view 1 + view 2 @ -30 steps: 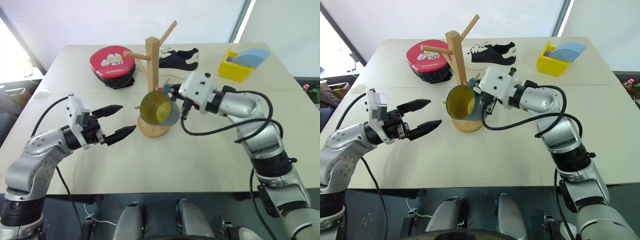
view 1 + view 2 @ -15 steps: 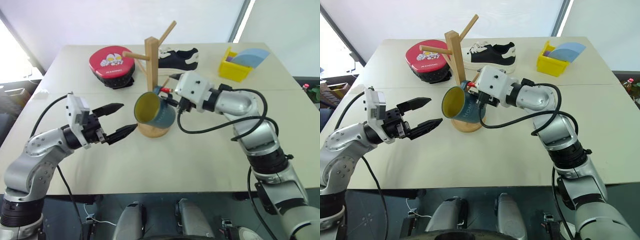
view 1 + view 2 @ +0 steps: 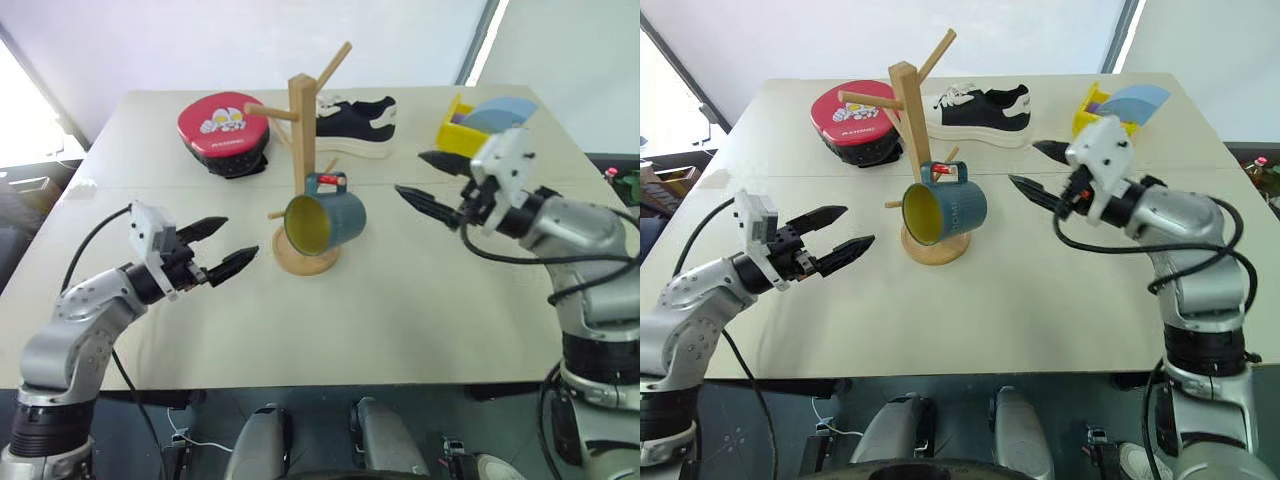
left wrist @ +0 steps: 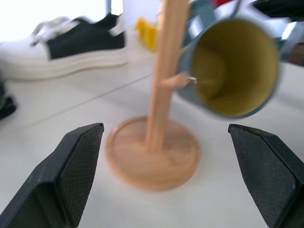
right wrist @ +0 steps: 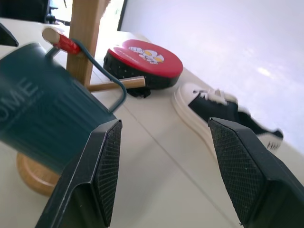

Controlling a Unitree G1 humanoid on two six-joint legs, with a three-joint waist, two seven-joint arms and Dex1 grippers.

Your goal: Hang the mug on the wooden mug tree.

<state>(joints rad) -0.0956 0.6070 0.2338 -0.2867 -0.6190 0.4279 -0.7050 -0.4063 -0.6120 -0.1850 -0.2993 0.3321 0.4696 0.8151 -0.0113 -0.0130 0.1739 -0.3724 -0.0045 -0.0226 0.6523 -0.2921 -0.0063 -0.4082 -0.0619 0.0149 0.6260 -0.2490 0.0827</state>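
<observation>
Now the glossy cylindrical mug [image 3: 325, 221] hangs on the wooden mug tree [image 3: 303, 120], both hands spread.

The mug [image 3: 945, 210] hangs by its handle on the wooden mug tree [image 3: 914, 120].

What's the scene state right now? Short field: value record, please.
mug: hanging by its handle on a red-tipped peg, mouth facing the robot
wooden mug tree: upright on the table
right gripper: open, empty, apart from the mug on its right
left gripper: open, empty, to the left of the tree base
behind the tree: red round case, black-and-white shoe, yellow box
task: mug looks hung
</observation>
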